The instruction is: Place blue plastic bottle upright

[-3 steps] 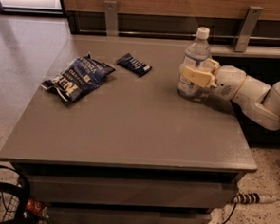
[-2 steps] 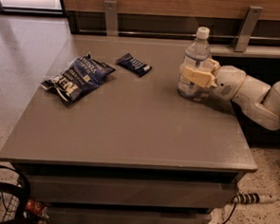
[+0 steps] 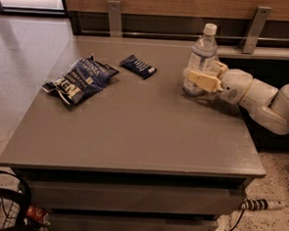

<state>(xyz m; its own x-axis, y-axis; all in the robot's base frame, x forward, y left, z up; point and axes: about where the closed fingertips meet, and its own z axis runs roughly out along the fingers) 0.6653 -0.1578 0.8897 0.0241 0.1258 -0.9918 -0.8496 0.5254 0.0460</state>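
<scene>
The blue plastic bottle (image 3: 202,55) stands upright on the grey table (image 3: 133,131) at its far right, clear with a white cap and a pale label. My gripper (image 3: 200,77) comes in from the right on a white arm. Its tan fingers (image 3: 203,81) are closed around the bottle's lower half, with the bottle's base at the table top.
A dark blue snack bag (image 3: 79,79) lies at the far left of the table. A small dark blue packet (image 3: 138,66) lies between it and the bottle. A wooden wall with metal brackets (image 3: 114,16) runs behind. Cables (image 3: 2,197) lie on the floor at the lower left.
</scene>
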